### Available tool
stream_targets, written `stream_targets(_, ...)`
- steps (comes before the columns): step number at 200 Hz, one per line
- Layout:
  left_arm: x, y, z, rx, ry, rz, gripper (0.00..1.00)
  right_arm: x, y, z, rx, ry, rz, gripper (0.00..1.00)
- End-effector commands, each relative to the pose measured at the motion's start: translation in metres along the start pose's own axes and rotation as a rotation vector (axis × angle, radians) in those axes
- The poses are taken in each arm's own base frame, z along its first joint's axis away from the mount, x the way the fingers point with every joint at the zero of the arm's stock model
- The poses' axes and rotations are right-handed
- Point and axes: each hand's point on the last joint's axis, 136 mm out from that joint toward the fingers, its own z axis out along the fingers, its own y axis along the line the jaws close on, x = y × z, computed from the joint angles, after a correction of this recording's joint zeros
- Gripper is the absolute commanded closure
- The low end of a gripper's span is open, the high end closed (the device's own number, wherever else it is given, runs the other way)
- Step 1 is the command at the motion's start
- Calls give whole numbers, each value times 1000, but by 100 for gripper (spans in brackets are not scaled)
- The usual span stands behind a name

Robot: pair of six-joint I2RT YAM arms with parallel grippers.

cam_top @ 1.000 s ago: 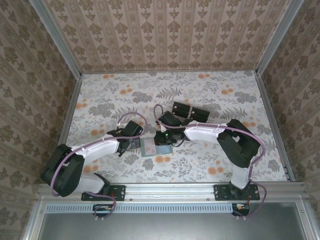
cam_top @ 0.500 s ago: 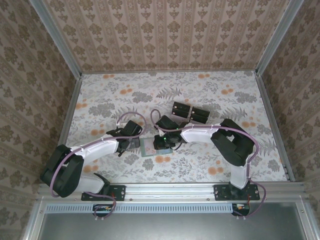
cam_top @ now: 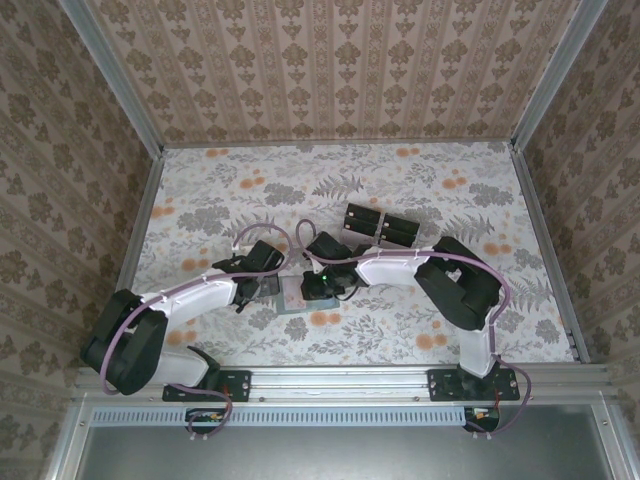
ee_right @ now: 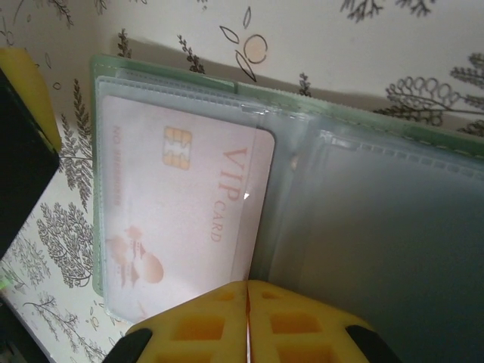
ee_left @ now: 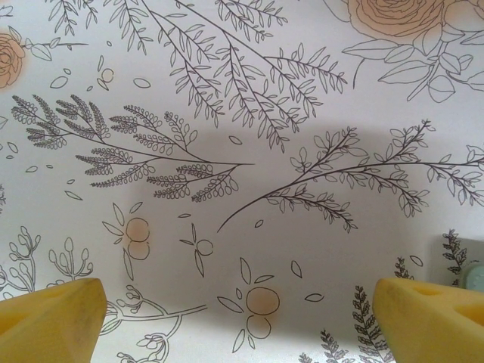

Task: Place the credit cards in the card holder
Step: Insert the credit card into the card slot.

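On the floral table (cam_top: 200, 190) within patterned walls (cam_top: 330, 70), the open card holder (ee_right: 378, 227) sleeves a pink credit card (ee_right: 181, 212); the right gripper (ee_right: 247, 295), jaws closed, has slid left over it, with the left gripper (ee_left: 242, 318) wide open alongside.

Found right gripper (cam_top: 318, 286) shifted left of its position a second ago, now directly over holder (cam_top: 291, 297) at frame centre. Found right elbow (cam_top: 455, 285) drawn left likewise. Noted less of holder exposed than before, just its left strip showing beside gripper.
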Motion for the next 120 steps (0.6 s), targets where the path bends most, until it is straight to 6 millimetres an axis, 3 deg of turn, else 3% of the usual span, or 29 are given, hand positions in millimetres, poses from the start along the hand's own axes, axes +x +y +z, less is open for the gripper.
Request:
stream_targets(1, 1, 6, -1, -16, 3, 19, 0, 0, 6, 3, -5, 16, -6, 90)
stream_targets(26, -2, 4, -4, -10, -1, 24, 0, -7, 17, -17, -16, -25, -30, 86)
stream_targets(64, -6, 0, -12, 26, -10, 35, 0, -11, 11, -53, 64, -85, -89, 63)
stream_targets(120, -5, -12, -21, 101, -14, 38, 0, -15, -17, -55, 199, -81, -197, 53)
